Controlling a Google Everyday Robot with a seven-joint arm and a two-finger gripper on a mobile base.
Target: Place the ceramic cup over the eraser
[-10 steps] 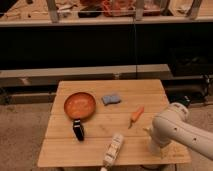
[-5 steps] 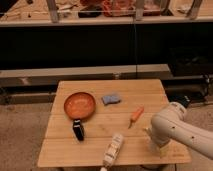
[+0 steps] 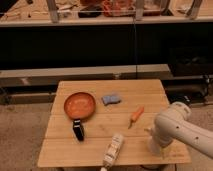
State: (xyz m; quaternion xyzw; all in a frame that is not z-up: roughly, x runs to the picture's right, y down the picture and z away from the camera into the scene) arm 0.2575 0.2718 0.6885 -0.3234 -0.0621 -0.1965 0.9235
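Observation:
The blue-grey eraser lies flat on the wooden table, right of the pan. My white arm comes in from the right, and its gripper points down at the table's front right part, well to the right of and nearer than the eraser. The ceramic cup does not show as a separate thing. It may be hidden by the arm's end.
An orange pan with a black handle sits at the left. An orange carrot lies between the eraser and the gripper. A long white bottle lies at the front edge. Dark shelving stands behind the table.
My arm has shifted slightly right over the table's front right part. The eraser, pan, carrot and bottle have not moved.

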